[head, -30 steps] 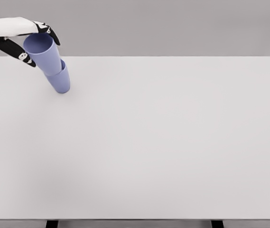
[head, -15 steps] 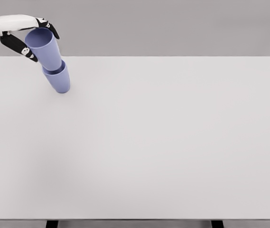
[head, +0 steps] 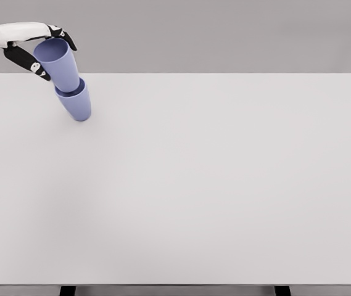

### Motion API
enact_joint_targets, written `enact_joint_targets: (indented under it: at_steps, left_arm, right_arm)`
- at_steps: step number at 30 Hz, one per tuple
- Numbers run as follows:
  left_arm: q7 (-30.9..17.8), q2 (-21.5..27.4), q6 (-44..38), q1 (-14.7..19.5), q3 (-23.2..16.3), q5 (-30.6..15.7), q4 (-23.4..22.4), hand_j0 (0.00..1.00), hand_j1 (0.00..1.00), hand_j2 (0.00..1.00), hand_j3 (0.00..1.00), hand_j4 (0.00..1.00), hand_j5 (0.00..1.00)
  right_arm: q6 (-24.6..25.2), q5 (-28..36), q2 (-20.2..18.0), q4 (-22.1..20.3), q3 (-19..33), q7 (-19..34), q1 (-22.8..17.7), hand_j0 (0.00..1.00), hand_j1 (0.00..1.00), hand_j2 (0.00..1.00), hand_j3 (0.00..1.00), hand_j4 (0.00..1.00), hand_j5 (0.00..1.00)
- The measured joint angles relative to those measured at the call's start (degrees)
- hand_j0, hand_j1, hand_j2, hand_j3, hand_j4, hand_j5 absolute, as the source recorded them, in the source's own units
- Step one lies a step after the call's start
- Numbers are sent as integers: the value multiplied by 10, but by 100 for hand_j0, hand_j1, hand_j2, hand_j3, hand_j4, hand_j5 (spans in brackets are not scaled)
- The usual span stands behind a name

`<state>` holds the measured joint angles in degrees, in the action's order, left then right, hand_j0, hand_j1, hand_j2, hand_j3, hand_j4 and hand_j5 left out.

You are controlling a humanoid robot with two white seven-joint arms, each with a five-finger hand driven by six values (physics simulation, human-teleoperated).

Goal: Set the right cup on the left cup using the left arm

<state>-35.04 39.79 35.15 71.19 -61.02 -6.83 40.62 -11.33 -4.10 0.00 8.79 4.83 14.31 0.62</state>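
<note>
The upper cup (head: pixel 60 65) sat with its base inside the lower cup (head: pixel 76 103), near the far left corner of the table (head: pixel 224 185). The left hand (head: pixel 30 40) had its fingers (head: pixel 64 38) at the far side of the rim and its thumb (head: pixel 30 61) at the near side, seemingly pinching the upper cup, though contact was not fully clear. The cups looked light, stiff and smooth, so probably slippery; a hold just below the rim seemed best.
</note>
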Motion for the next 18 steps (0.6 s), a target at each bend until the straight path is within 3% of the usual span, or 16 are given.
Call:
enact_joint_targets:
  at_steps: [18]
  left_arm:
    - [0, -17, 0, 3, 6, 8, -30, 56, 56, 56, 56, 56, 56]
  right_arm:
    - [0, 0, 0, 0, 0, 0, 0, 100, 100, 100, 100, 100, 100]
